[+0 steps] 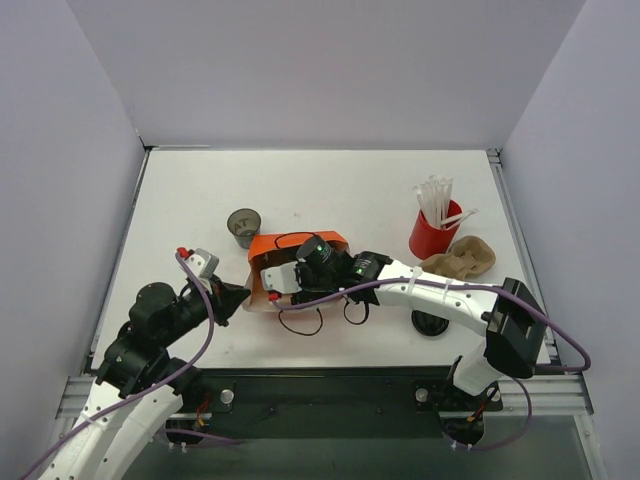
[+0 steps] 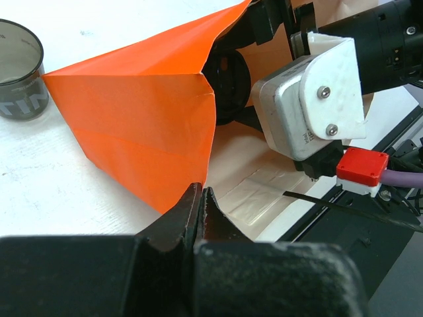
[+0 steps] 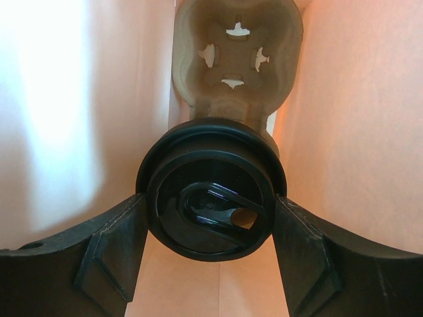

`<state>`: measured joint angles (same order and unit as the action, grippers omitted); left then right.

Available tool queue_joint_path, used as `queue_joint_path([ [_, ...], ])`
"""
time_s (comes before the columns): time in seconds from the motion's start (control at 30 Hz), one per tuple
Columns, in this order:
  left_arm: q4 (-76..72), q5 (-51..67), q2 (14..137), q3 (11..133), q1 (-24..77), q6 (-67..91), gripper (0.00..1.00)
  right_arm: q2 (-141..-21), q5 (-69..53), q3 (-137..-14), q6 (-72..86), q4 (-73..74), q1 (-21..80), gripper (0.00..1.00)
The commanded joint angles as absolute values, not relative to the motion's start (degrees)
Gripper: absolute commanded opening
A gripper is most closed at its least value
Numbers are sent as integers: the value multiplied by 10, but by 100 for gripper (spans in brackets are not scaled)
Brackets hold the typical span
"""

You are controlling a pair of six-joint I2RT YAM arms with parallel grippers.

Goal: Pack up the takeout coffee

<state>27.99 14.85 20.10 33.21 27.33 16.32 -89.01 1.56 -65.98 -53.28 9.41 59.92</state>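
The takeout coffee (image 3: pixel 211 198), a dark cup with a black round lid, is held by its sides between my right gripper's (image 3: pixel 210 221) fingers (image 3: pixel 112 244), inside the orange paper bag (image 1: pixel 290 245). The bag stands upright with its mouth facing up. Deeper in the bag, just beyond the cup, sits a brown cardboard cup carrier (image 3: pixel 234 53). From above, my right gripper (image 1: pixel 318 255) reaches into the bag's mouth. My left gripper (image 2: pixel 200 198) is shut on the edge of the bag's (image 2: pixel 139 112) mouth, at the bag's left corner (image 1: pixel 243 293).
A lidless dark see-through cup (image 1: pixel 244 226) stands just left of the bag. A red cup of white straws (image 1: pixel 432 235) and a second cardboard carrier (image 1: pixel 462 258) are at the right. A flat black lid (image 1: pixel 430 323) lies under the right arm.
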Motion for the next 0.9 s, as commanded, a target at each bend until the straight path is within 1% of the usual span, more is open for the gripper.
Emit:
queue_joint_path([
  [0.0, 252, 151, 200, 330, 274, 166, 0, -853, 37, -662, -541, 109, 593, 48],
  [0.3, 249, 162, 197, 330, 274, 163, 0, -843, 40, -641, -563, 106, 581, 48],
  [0.6, 248, 172, 196, 330, 274, 162, 0, -874, 39, -634, -607, 48, 569, 47],
  [0.87, 246, 181, 200, 331, 274, 161, 0, -883, 19, -632, -618, 45, 563, 46],
])
